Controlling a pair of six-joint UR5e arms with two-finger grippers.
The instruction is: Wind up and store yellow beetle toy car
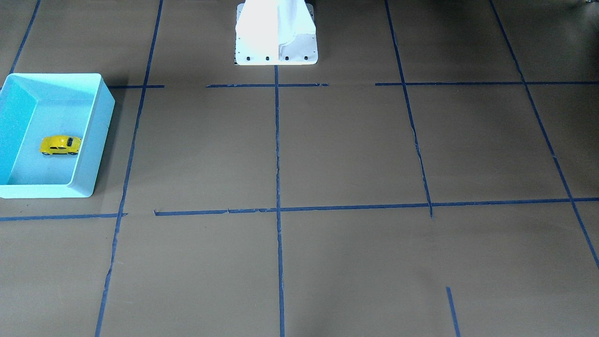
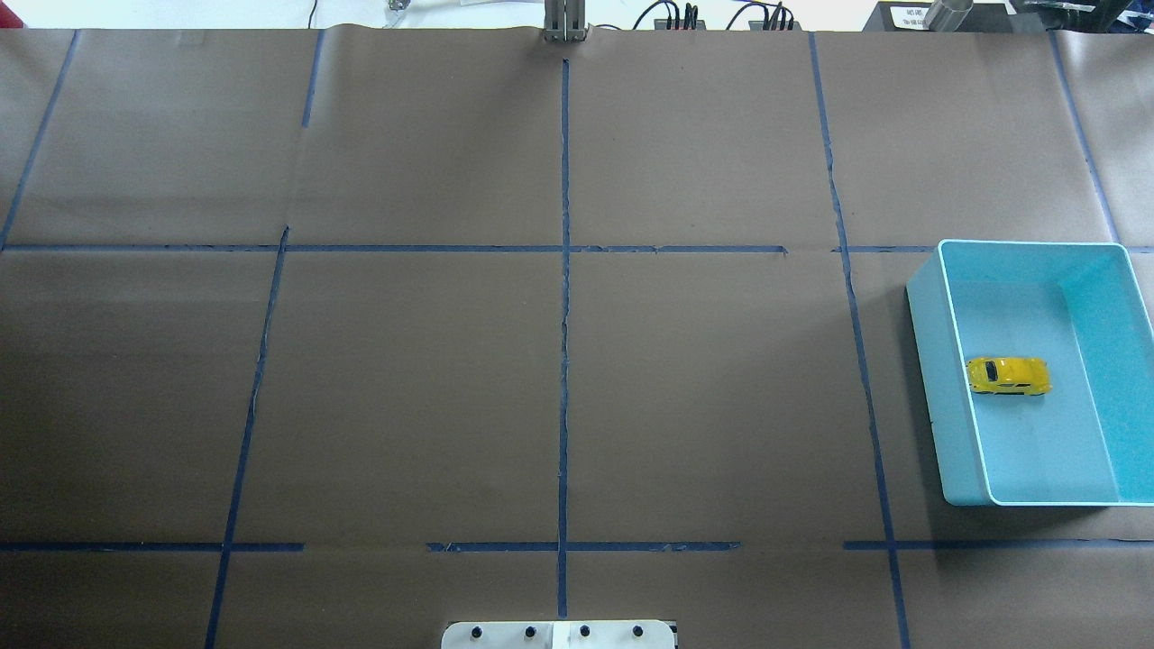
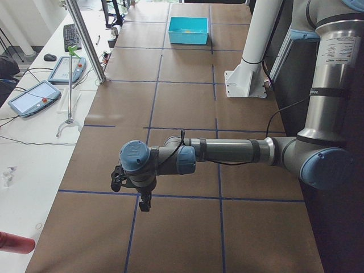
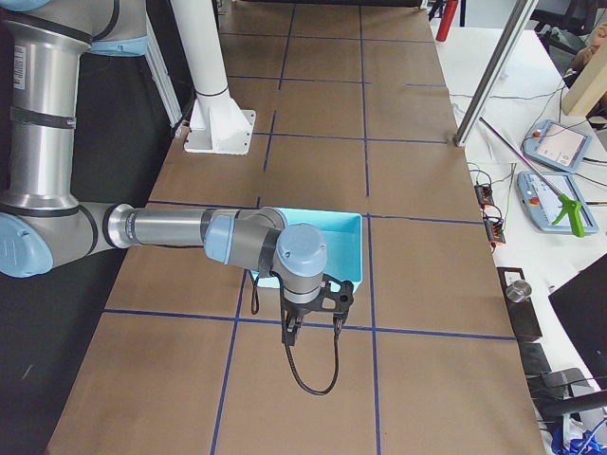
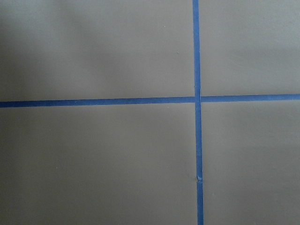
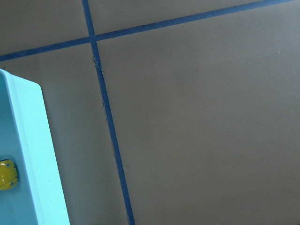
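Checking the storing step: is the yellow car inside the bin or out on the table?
Inside. The yellow beetle toy car rests on the floor of the turquoise bin, enclosed by its walls.

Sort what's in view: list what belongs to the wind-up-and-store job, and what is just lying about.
Job: yellow beetle toy car, already inside the turquoise bin.
Lying about: control tablet, keyboard, red bottle, all on the white side bench.
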